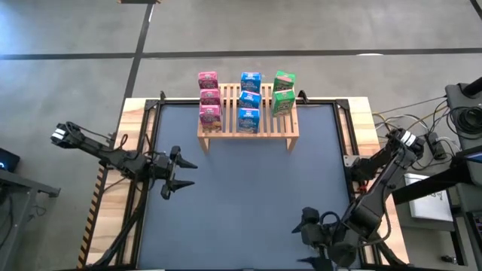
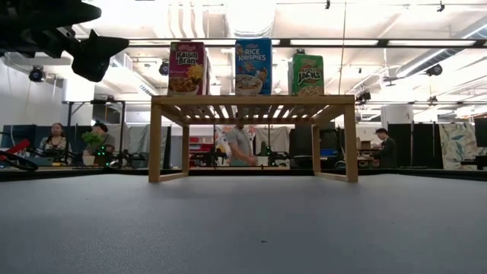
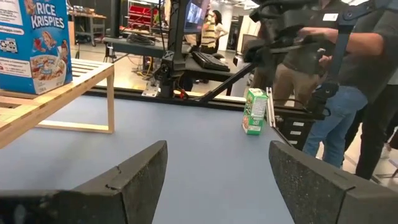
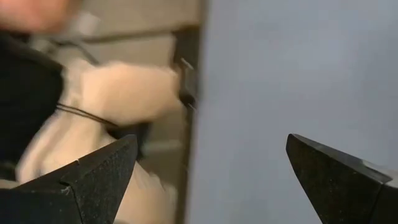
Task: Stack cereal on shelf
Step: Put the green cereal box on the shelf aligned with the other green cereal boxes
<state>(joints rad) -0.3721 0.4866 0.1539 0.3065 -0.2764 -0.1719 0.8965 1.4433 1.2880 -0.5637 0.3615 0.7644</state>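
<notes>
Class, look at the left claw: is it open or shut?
Open: the left claw shows its two fingers spread apart, with only bare table between them.

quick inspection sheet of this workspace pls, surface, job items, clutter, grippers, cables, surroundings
surface: dark blue mat on a wooden table, bare across the middle
job's things: slatted rack at the far side; on it, in rows, three pink boxes, three blue boxes, two green boxes; the left wrist view shows one more green box upright on the mat near an edge, not on the rack
clutter: nothing seen
grippers: left gripper open, empty, over the mat's left side; right gripper open, empty, at the near right corner
cables: loose cables off the table's right edge
surroundings: open workshop; a person stands close to the table, others farther back
</notes>
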